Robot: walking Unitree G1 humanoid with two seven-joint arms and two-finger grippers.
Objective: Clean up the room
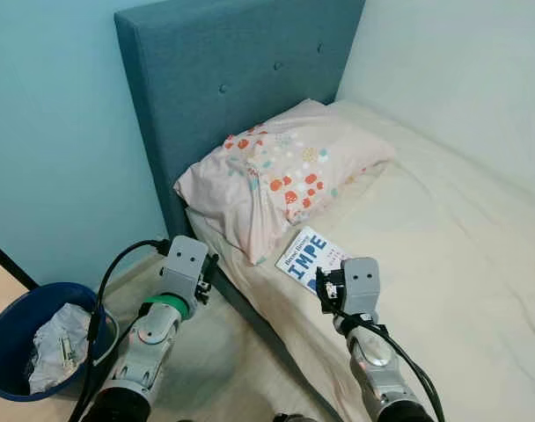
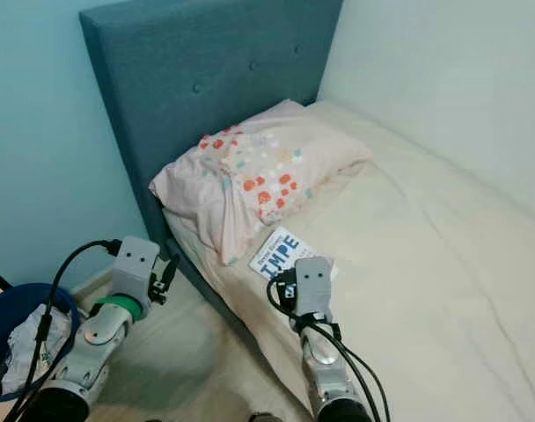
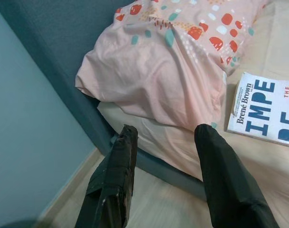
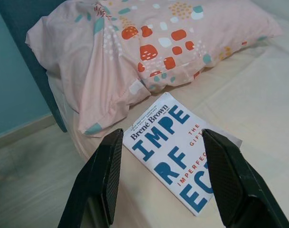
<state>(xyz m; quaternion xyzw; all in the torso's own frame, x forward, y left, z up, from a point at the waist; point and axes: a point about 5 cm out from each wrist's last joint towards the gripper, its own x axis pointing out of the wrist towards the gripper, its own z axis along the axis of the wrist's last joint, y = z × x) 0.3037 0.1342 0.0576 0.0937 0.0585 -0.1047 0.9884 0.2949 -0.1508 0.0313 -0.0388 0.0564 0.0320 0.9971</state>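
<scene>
A white book [image 1: 308, 254] with big blue letters lies flat on the bed's cream sheet [image 1: 443, 255], just in front of the pink patterned pillow [image 1: 281, 171]. My right gripper [image 4: 166, 156] hovers open short of the book [image 4: 175, 145], its two black fingers [image 4: 227, 178] pointing toward the cover without touching it. My left gripper [image 3: 168, 147] is open too and empty, held over the floor beside the bed's near corner, facing the pillow [image 3: 163, 71] and the book [image 3: 268, 107].
A teal padded headboard [image 1: 232, 79] stands behind the pillow against a light blue wall. A dark blue bin [image 1: 8, 338] holding crumpled white trash sits on the floor at the left. Pale floor [image 1: 215, 360] runs between bin and bed.
</scene>
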